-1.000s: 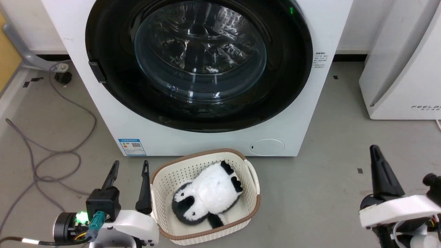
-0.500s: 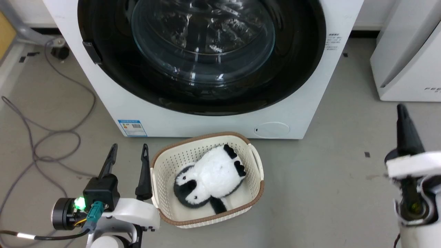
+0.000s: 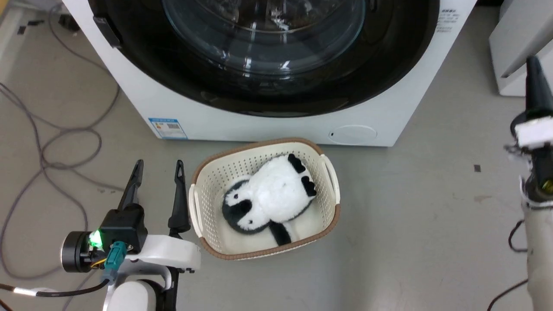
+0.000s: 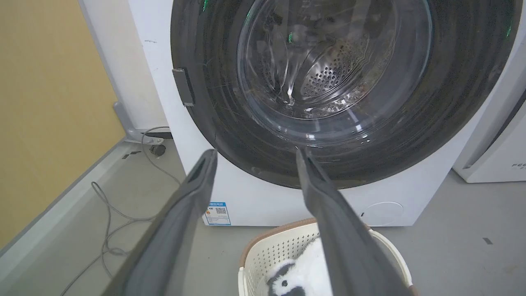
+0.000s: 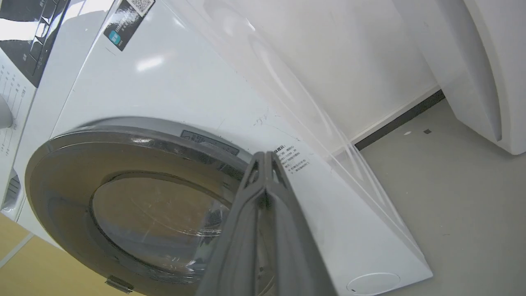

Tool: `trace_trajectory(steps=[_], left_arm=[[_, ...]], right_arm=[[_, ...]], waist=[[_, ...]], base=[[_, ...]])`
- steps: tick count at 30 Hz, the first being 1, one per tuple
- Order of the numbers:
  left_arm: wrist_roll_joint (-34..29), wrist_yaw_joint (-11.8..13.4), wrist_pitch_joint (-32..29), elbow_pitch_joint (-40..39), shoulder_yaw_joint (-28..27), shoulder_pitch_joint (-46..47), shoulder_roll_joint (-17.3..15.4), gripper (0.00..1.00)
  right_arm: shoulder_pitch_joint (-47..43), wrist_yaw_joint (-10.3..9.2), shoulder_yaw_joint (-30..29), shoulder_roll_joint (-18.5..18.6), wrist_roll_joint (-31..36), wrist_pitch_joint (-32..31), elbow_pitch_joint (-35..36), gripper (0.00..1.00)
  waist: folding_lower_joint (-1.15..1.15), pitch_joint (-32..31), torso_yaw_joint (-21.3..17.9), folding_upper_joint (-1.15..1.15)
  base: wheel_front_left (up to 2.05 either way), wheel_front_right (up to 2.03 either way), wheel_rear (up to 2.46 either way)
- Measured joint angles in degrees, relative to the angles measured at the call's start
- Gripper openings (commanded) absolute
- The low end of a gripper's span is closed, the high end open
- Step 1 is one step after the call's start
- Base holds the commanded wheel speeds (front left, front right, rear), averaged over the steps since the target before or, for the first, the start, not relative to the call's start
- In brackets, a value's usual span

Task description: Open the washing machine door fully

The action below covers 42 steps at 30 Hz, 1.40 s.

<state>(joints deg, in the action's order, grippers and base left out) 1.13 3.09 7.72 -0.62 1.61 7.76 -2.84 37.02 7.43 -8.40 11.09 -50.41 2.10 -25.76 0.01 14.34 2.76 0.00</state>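
Door [image 3: 268, 52] opening has not begun. It lies flat on the front of the machine [image 3: 259, 125], shut all the way round as far as the views show.

Nearest the robot is the left claw [image 3: 159, 163], low down on the left. Its two fingers are spread wide with nothing between them. They point at the machine, and no part of them touches it. Just beside this claw is a basket [image 3: 259, 144] on the floor with a toy penguin [image 3: 270, 198] lying in it. The basket sits right in front of the machine, under the door.

Farther out on the right, the right claw [image 3: 533, 60] is held up. Its fingers are pressed tight together and hold nothing. It is off to the machine's right side, apart from the door.

At the back, the door fills most of the machine's front. A small tab [image 4: 183, 87] sits on its left edge. That may be the place to pull, though it is hard to be sure.

So the whole job is left: reach the door, catch its edge, and swing it wide. The basket may be in the way.
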Motion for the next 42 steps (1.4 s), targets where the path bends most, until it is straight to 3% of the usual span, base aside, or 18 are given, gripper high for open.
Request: trace_trajectory(steps=[10, 23, 34, 42], left_arm=[[0.00, 0.47, 1.21, -0.73, 0.59, 2.26, 0.01, 1.00], [0.30, 1.87, 2.80, -1.00, 1.66, 4.22, 0.00, 1.00], [0.59, 2.54, 4.02, -1.13, 1.93, 6.15, 0.01, 1.00], [0.67, 2.80, 5.05, -1.02, 2.19, 7.31, 0.01, 1.00]], right_arm=[[13.05, 0.00, 2.21, 2.07, -4.27, -0.40, -9.16, 0.00], [25.80, 0.00, 6.76, 2.99, -8.80, -3.60, -16.00, 0.00], [30.41, 0.00, 10.51, 4.07, -14.41, -8.93, -17.29, 0.00], [32.14, -0.01, 14.47, 7.24, -18.72, -15.72, -16.29, 0.00]], waist=[[0.00, 4.09, 1.33, 0.00], [0.00, 8.78, 3.24, 0.00], [0.00, 11.65, 4.05, 0.00], [0.00, 12.73, 4.02, 0.00]], base=[[0.00, 0.00, 0.00], [0.00, 0.00, 0.00], [0.00, 0.00, 0.00], [0.00, 0.00, 0.00]])
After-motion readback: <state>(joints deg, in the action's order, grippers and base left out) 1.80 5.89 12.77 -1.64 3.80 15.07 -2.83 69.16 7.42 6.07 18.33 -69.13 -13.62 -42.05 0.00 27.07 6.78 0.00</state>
